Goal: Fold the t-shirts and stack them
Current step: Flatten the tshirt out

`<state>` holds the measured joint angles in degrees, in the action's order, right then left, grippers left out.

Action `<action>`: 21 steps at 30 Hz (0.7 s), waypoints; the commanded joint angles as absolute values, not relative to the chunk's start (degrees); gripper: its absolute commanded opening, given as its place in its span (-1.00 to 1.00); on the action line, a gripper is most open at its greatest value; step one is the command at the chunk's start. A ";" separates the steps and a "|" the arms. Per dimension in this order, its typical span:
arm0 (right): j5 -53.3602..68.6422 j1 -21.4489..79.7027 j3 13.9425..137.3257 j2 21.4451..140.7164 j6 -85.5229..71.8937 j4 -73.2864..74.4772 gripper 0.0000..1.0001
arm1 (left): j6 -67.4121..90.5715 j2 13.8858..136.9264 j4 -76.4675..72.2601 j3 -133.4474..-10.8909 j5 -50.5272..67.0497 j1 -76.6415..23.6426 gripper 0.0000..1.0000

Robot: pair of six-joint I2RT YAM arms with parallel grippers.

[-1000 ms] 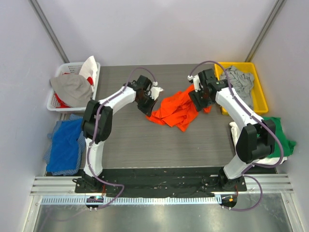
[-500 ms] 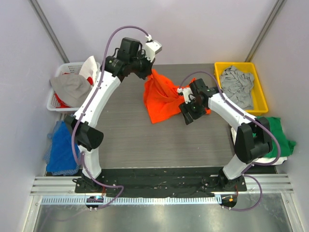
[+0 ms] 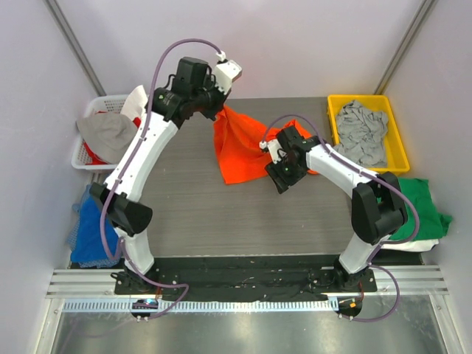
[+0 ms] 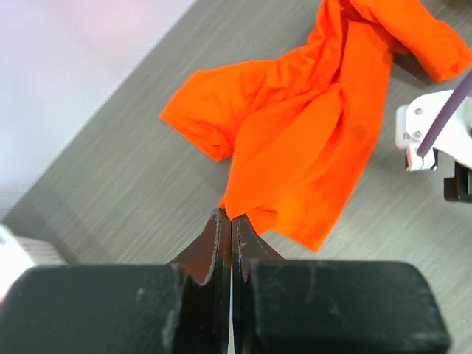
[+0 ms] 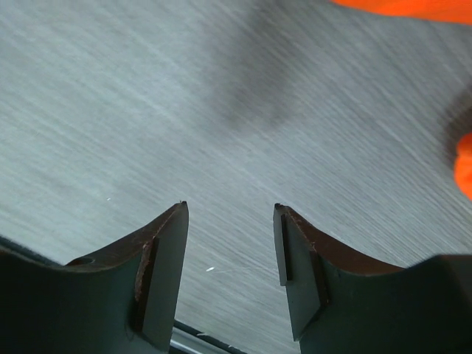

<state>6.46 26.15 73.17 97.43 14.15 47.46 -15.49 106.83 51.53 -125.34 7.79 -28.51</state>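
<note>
One overhead, two wrist cams.
Top view looks down on the whole table (image 3: 184, 214); left wrist, up high, sees the orange t-shirt (image 4: 310, 147) they share; right wrist hugs the table surface.

Both arms (image 3: 140, 151) are white with black joints, purple cables (image 3: 174, 46) and dark jaws.

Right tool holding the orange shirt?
No, the right tool is open over the grey table, with the bright orange cloth t-shirt only at the view's edge.
</note>
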 commanded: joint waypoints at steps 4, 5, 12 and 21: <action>0.27 26.10 72.33 95.80 13.10 44.12 0.13 | -22.23 99.23 44.48 -118.49 -4.01 -28.83 -1.00; 0.26 26.10 72.16 95.54 13.10 43.95 0.13 | -23.02 98.71 43.52 -117.00 -5.26 -28.74 -1.00; -5.79 26.02 72.42 94.57 13.27 43.42 0.13 | -26.90 96.15 38.50 -105.39 -9.49 -28.65 -1.00; -11.16 20.92 79.53 95.01 13.53 37.71 0.20 | -25.75 95.10 40.43 -97.83 -7.64 -28.65 -1.00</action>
<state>-6.72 23.90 73.80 97.36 13.41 43.64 -24.97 97.71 42.39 -100.66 -7.07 -28.56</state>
